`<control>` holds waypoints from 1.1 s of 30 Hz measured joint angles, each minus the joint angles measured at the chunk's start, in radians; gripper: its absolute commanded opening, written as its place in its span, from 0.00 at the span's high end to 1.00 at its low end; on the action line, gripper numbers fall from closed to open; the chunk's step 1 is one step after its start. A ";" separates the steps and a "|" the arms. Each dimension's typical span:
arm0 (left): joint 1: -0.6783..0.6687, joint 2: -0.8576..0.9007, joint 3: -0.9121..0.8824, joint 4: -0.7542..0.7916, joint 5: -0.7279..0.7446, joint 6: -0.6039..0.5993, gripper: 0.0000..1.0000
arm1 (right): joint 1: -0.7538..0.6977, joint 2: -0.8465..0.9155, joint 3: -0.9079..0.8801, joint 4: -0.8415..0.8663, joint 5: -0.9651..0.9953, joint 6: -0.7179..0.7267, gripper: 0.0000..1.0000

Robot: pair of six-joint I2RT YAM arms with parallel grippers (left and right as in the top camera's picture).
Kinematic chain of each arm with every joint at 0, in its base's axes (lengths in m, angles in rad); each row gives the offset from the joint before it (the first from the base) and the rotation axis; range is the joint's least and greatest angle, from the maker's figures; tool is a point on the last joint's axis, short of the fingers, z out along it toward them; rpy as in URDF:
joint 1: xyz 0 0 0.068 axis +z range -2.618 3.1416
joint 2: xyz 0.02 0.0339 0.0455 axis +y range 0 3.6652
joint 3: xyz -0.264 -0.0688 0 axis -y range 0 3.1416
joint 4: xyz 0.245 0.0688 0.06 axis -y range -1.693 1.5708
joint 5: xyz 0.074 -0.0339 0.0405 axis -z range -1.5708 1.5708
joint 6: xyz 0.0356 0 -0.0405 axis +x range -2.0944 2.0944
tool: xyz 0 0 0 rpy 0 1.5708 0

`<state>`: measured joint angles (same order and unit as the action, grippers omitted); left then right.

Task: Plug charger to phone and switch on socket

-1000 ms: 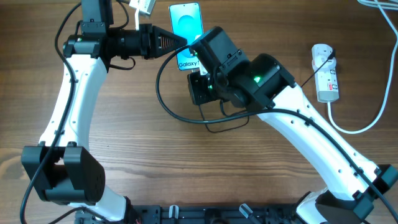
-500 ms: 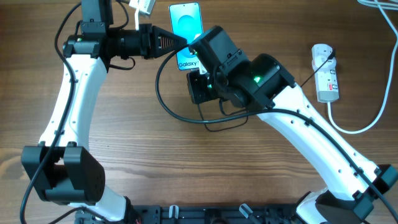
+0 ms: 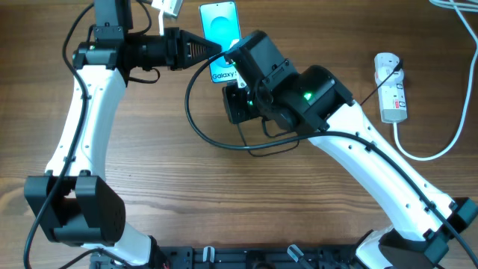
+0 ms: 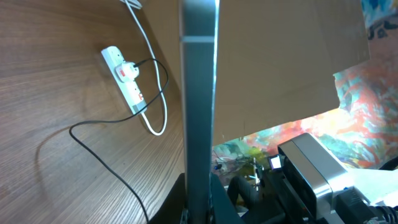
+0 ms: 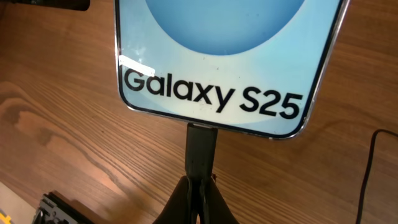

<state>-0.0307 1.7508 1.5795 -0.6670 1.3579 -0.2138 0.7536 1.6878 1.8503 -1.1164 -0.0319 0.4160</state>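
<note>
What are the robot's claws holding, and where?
Left claw pinches the cyan-screened white-edged phone at one long edge; right claw pinches the black cable's small connector tip by its back end.

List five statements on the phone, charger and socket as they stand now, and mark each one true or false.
1. The phone screen reads "Galaxy S25". True.
2. The right pincer holds the charger tip against the phone's bottom edge. True.
3. The left pincer hangs open, clear of the phone. False: it is shut on the phone, which shows edge-on between its fingers.
4. The socket lies touching the phone. False: it lies well apart, off to the right.
5. A thick white cord leaves the socket. True.
</note>
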 measured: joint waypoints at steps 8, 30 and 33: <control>0.011 0.000 0.009 -0.072 -0.005 0.003 0.96 | 0.002 0.000 0.002 0.078 0.022 -0.032 0.73; -0.143 0.059 -0.173 -0.183 -0.629 0.000 0.96 | -0.005 0.000 -0.007 -0.233 0.053 0.098 0.00; -0.193 0.162 -0.176 -0.143 -0.639 0.001 0.96 | -0.005 0.000 -0.045 -0.237 0.040 0.116 0.00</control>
<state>-0.2241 1.9129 1.4033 -0.8104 0.7189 -0.2131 0.7486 1.6878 1.8053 -1.3537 0.0078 0.5320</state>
